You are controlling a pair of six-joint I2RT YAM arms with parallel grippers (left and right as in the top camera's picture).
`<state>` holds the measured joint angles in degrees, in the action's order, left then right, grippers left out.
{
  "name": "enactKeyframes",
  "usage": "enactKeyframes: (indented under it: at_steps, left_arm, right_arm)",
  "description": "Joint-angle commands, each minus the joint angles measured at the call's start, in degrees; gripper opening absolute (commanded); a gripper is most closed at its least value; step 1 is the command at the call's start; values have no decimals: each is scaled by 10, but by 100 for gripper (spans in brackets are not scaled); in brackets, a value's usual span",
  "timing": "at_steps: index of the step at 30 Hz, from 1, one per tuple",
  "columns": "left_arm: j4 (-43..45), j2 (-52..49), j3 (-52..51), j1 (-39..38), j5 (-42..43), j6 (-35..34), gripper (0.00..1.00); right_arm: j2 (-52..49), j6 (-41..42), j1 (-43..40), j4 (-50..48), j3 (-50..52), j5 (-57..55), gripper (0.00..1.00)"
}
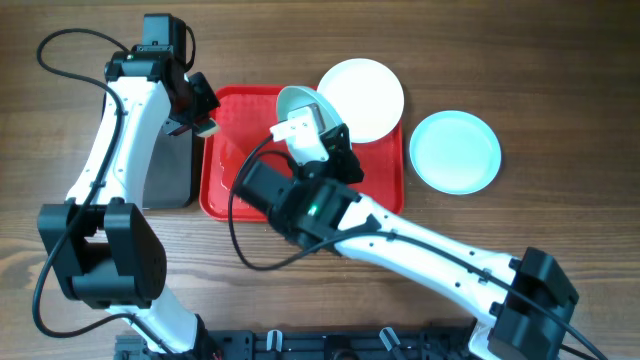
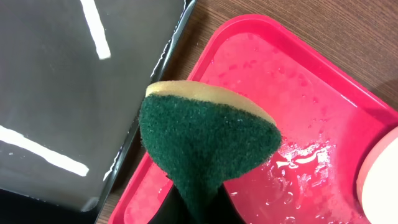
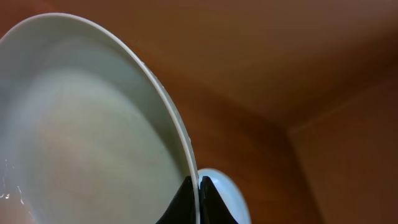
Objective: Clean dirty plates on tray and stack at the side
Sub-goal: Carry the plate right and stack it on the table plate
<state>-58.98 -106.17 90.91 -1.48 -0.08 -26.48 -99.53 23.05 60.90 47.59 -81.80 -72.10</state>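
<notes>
Count at this frame.
Plates, 3: aqua plate (image 1: 300,103), second aqua plate (image 1: 455,150), cream-white plate (image 1: 362,95).
Trays, 2: red tray (image 1: 225,150), black tray (image 1: 168,170).
Sponge (image 2: 205,143), 1.
Robot arms, 2: left arm (image 1: 120,130), right arm (image 1: 420,250).

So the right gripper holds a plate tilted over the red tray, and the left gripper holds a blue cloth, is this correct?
Not fully. The left gripper holds a green and yellow sponge, not a blue cloth; the left wrist view shows it. The right gripper does hold a plate tilted over the red tray.
</notes>
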Motion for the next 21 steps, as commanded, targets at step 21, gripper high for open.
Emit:
enactKeyframes:
  at_steps: [21]
  left_arm:
    - [-1,2,-3,1,7,-8,4]
  right_arm:
    - [16,-63,27,-17,-12,32,4]
